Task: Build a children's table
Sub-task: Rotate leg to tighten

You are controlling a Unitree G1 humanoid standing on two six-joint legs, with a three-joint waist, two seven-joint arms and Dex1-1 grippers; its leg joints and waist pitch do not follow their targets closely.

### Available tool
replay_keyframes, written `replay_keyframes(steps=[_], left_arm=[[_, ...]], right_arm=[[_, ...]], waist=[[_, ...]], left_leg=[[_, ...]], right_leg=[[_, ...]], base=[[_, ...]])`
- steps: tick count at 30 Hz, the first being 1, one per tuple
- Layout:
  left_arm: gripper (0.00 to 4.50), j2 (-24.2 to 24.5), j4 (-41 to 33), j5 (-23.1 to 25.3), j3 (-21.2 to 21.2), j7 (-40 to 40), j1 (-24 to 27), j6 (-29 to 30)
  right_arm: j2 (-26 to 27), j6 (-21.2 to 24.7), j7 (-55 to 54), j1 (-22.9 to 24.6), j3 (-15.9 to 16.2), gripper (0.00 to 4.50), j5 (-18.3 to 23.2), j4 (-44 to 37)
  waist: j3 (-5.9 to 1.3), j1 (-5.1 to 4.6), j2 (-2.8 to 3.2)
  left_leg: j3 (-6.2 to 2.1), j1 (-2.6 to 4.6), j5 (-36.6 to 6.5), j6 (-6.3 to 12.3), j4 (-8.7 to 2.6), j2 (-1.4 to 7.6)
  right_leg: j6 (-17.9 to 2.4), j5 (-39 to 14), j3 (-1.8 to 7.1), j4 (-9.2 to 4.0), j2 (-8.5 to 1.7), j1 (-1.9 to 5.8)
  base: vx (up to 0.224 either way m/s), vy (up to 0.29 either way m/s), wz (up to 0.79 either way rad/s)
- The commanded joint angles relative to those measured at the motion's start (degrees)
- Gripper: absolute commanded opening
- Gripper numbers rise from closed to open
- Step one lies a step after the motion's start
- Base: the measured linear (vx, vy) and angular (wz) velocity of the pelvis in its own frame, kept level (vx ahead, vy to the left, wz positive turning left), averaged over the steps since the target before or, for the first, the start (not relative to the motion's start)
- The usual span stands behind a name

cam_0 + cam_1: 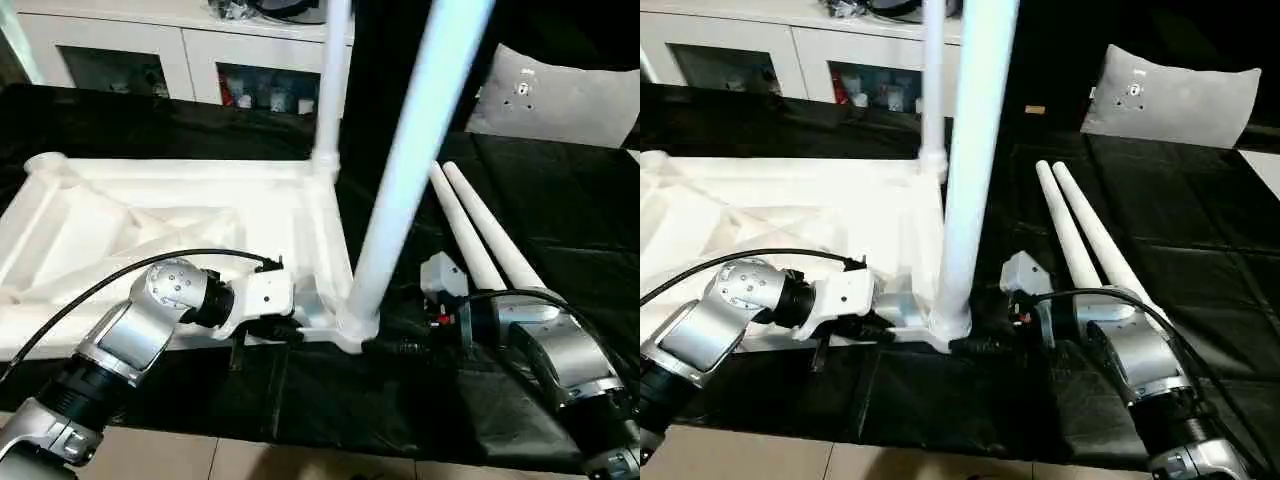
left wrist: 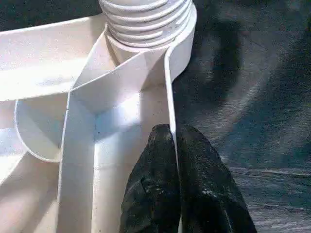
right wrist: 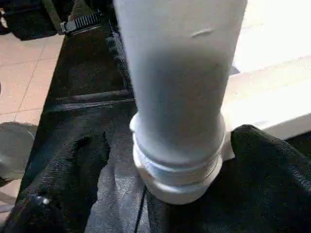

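standing leg: near leg (image 1: 400, 180) upright in the near right corner socket of the table top (image 1: 130, 230); thread rings visible above the socket rim, so judged not fully seated.
far leg: second leg (image 1: 330, 90) upright at the far corner, at twelve o'clock from the near one.
loose legs: two legs (image 1: 1085, 235) flat on the black cloth (image 1: 1200, 260), at two o'clock from the socket.
left gripper (image 2: 176, 170): fingers pressed shut on the thin edge wall of the top, bracing it.
right gripper (image 1: 985, 345): jaws wide either side of the leg base, gripping nothing.
risk: unsupported leg may tilt or cross-thread if nudged.
risk: pinch on thin wall may slip, letting the top rotate.
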Motion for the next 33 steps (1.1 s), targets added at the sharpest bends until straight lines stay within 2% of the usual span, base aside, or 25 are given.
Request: replay_keyframes(steps=[1,8,12,13,22,24,25,26,29,30,31,32,33], left_arm=[[0.00,0.21,-0.03,0.85,-3.96,-2.87,0.60,-0.99],[0.00,0.44,-1.13,0.78,-4.62,-3.95,1.08,-1.21],[0.00,0.33,-1.01,0.88,-4.61,-4.27,1.11,-0.93],[0.00,0.39,-1.01,0.89,-4.58,-4.23,1.13,-0.90],[0.00,0.20,-1.36,0.05,-3.74,-3.33,1.83,0.94],[0.00,-0.91,-1.92,-0.70,-2.60,-1.45,2.03,4.07],[0.00,-1.73,-2.13,-0.92,-1.78,0.22,2.08,6.06],[0.00,-2.97,-2.37,-1.29,-0.71,2.44,2.21,8.13],[0.00,-6.01,-3.52,-1.37,1.05,7.68,2.62,13.57],[0.00,-7.30,-3.84,-1.09,1.66,9.91,2.69,15.28],[0.00,-8.82,-4.05,-0.58,2.30,12.63,2.70,16.91],[0.00,-10.03,-4.14,-0.16,2.76,14.72,2.64,18.11],[0.00,-11.38,-4.26,0.21,3.17,16.58,2.56,19.46]], right_arm=[[0.24,-0.91,0.16,-1.01,0.49,3.99,-0.52,0.84],[1.35,-1.69,1.10,-1.89,1.03,3.36,-0.66,2.26],[1.65,-1.69,1.53,-2.37,1.45,3.05,-0.23,3.08],[1.72,-1.66,1.62,-2.40,1.49,2.86,-0.12,3.14],[1.70,0.94,2.94,-0.69,2.15,2.72,0.82,1.43],[2.26,3.01,1.39,0.29,1.86,2.72,1.30,0.40],[2.97,4.79,-0.27,0.85,1.52,2.71,1.64,-0.31],[4.21,6.54,-2.68,1.66,1.23,2.70,1.88,-1.30],[8.03,8.19,-9.04,3.51,1.37,2.70,0.93,-2.62],[9.89,8.34,-12.26,3.86,1.34,2.70,0.00,-2.35],[12.19,8.84,-15.82,4.13,0.98,2.70,-0.53,-1.97],[14.03,9.03,-18.56,4.25,0.61,2.70,-0.86,-1.61],[15.95,9.49,-21.48,4.21,0.10,2.70,-1.15,-1.12]], waist=[[-3.17,-0.19,0.24],[-2.97,-0.03,0.21],[-3.12,-0.03,0.20],[-3.12,-0.05,0.16],[-3.03,0.04,0.23],[-2.94,-0.03,0.20],[-2.88,0.05,0.49],[-2.79,0.03,0.51],[-2.32,-0.14,0.28],[-1.98,-0.43,0.51],[-1.90,-0.65,0.35],[-1.78,-0.89,0.22],[-1.77,-1.09,0.08]], left_leg=[[2.03,-0.94,-6.11,4.07,-3.80,-0.37],[1.97,-0.99,-8.58,2.96,-3.82,-0.36],[1.93,-1.08,-7.21,3.12,-3.74,-0.39],[1.97,-1.06,-7.15,3.21,-3.72,-0.41],[1.93,-1.09,-6.81,3.23,-3.76,-0.38],[2.00,-1.05,-6.99,3.06,-3.81,-0.35],[1.94,-0.99,-7.08,3.00,-3.81,-0.38],[2.00,-1.03,-7.38,2.66,-3.83,-0.40],[1.91,-1.11,-11.04,1.68,-4.18,-0.49],[1.72,-0.85,-14.83,0.94,-4.29,-0.67],[1.70,-0.81,-15.93,0.87,-4.37,-0.79],[1.48,-0.62,-17.64,0.58,-4.34,-0.96],[1.28,-0.82,-18.17,0.48,-4.36,-1.05]], right_leg=[[-14.70,-9.34,2.06,-2.47,-2.12,3.87],[-12.87,-14.16,2.12,-2.80,-2.12,3.63],[-13.15,-12.42,2.12,-2.57,-2.10,3.73],[-13.24,-12.21,2.10,-2.57,-2.07,3.71],[-13.27,-11.96,2.09,-2.53,-2.06,3.76],[-13.19,-12.06,2.14,-2.57,-2.02,3.77],[-13.22,-12.29,2.13,-2.60,-2.03,3.68],[-13.14,-12.65,2.20,-2.69,-2.02,3.66],[-11.18,-19.21,2.05,-3.41,-2.01,3.52],[-8.57,-26.46,1.89,-4.09,-2.00,3.04],[-7.56,-28.88,1.78,-4.54,-1.95,2.95],[-5.64,-33.41,1.56,-5.13,-2.04,2.67],[-4.65,-35.15,1.38,-5.25,-2.10,2.81]], base=[[0.000,0.000,0.00],[0.000,0.000,0.00],[0.000,0.000,0.00],[0.000,0.000,0.00],[0.000,0.000,0.00],[0.000,0.000,0.00],[0.000,0.000,0.00],[0.000,0.000,0.00],[0.000,0.000,0.00],[0.000,0.000,0.00],[-0.065,-0.003,-0.06],[0.000,0.000,0.00],[0.000,0.000,0.00]])
